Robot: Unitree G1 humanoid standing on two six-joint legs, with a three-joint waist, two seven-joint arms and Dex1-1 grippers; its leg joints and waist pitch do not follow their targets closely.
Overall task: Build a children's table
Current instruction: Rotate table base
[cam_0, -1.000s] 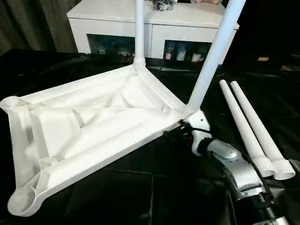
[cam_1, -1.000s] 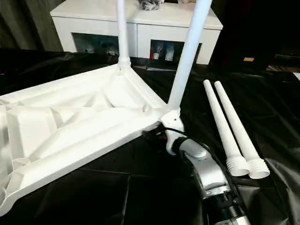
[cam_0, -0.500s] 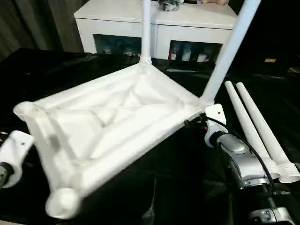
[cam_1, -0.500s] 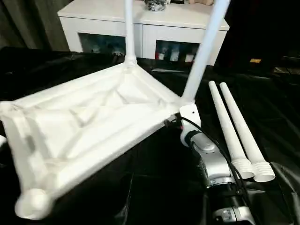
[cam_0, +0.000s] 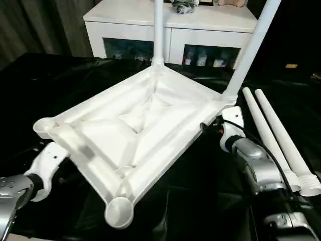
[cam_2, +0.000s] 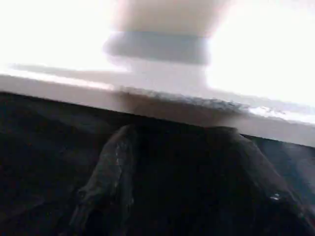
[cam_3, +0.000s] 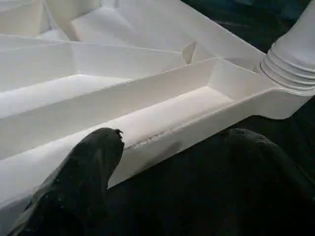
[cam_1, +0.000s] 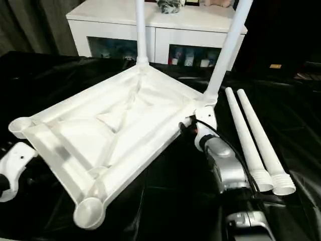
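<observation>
The white plastic rectangular tabletop (cam_0: 135, 125) lies ribbed underside up on the black sheet (cam_0: 190, 201), and over the last second it has swung round, bringing its two empty round corner sockets (cam_0: 119, 211) toward the robot. Two white tapered tube legs (cam_0: 158, 30) already stand in the far corners; two more loose white legs (cam_0: 273, 135) lie side by side to the right. The right gripper (cam_3: 167, 162) sits at the tabletop's edge, fingers spread. Whether the left gripper (cam_2: 187, 182) grips the rim cannot be told. The open sockets now seem within reach for the next leg.
</observation>
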